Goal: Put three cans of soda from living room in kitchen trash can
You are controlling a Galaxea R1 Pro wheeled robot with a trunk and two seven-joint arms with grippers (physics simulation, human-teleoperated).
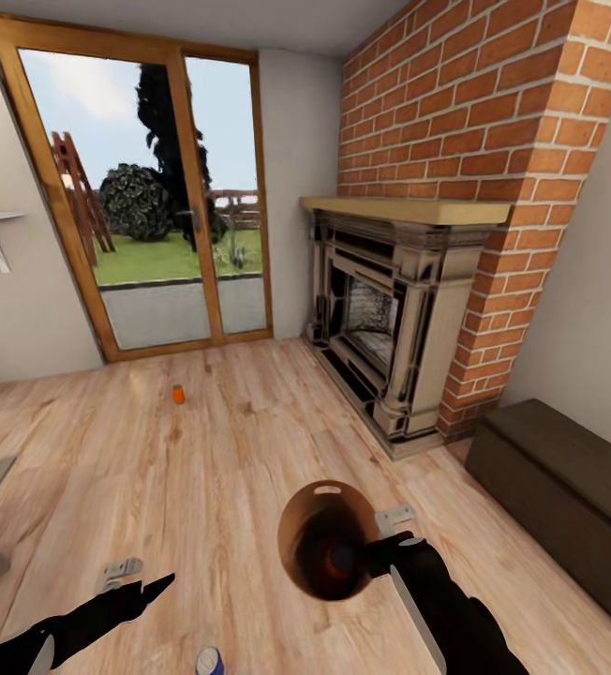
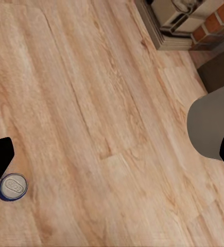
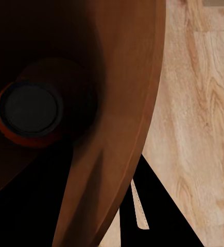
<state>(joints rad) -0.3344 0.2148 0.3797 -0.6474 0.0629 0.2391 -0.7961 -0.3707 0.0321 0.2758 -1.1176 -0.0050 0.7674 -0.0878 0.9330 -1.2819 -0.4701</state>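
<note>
Three cans: seen at separate spots.
Blue can (image 1: pixel 210 662): dark blue, silver top, upright on the floor (image 1: pixel 212 450), nearest, just left of the bin.
Left gripper (image 1: pixel 146 591): spread open, nothing held, left of the bin.
Bin (image 1: pixel 291 553): brown inside, oval slot at the far rim; rim pinched by the right gripper (image 1: pixel 380 553).
Bin contents: one orange can (image 3: pixel 27 110), upright.
Far orange can (image 1: pixel 178 395): well beyond the bin, near the glass doors (image 1: pixel 146 187).

The left arm reaches forward and low, its gripper (image 1: pixel 141 589) spread wide with nothing between the fingers; the right arm extends forward, its gripper (image 1: pixel 380 553) clamped on the rim of the tash can (image 1: pixel 298 525), holding it off the floor.
</note>
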